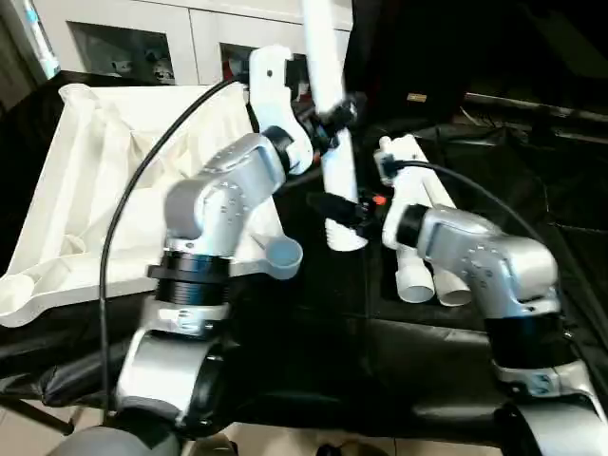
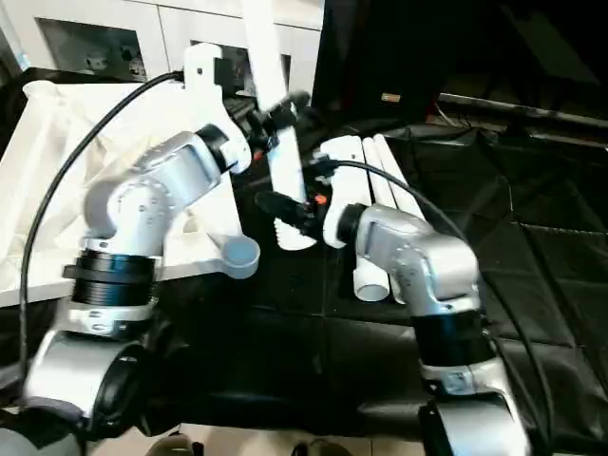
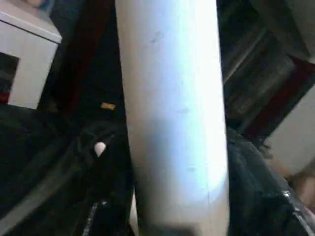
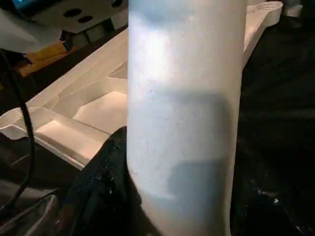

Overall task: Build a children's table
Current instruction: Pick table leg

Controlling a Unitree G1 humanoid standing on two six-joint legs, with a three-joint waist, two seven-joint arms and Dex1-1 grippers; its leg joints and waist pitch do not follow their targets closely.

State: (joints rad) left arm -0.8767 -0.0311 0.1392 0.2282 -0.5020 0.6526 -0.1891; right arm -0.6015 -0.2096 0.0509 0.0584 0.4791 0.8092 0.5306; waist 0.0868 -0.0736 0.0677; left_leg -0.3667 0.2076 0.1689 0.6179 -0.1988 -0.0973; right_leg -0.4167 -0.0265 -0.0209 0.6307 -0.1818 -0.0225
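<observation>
1. You see both end effectors grasping one long white tapered tube leg (image 1: 328, 95), held nearly upright above the black-covered desk (image 1: 532, 190).
2. The left end effector (image 1: 334, 122) clamps it higher; the right end effector (image 1: 344, 209) clamps it near the lower end.
3. The white ribbed plastic tabletop (image 1: 85, 190) lies underside up at the left.
4. More white tube legs (image 1: 427, 266) lie on the desk, at the right.

One white tabletop (image 1: 85, 190) lies ribbed side up on the black-covered surface (image 1: 532, 190). One white leg (image 1: 332, 123) stands upright, held between two grippers, the left gripper (image 1: 332, 119) and the right gripper (image 1: 347, 211). Three more legs (image 2: 375, 218) lie side by side. One white cabinet (image 1: 142, 38) stands behind.
</observation>
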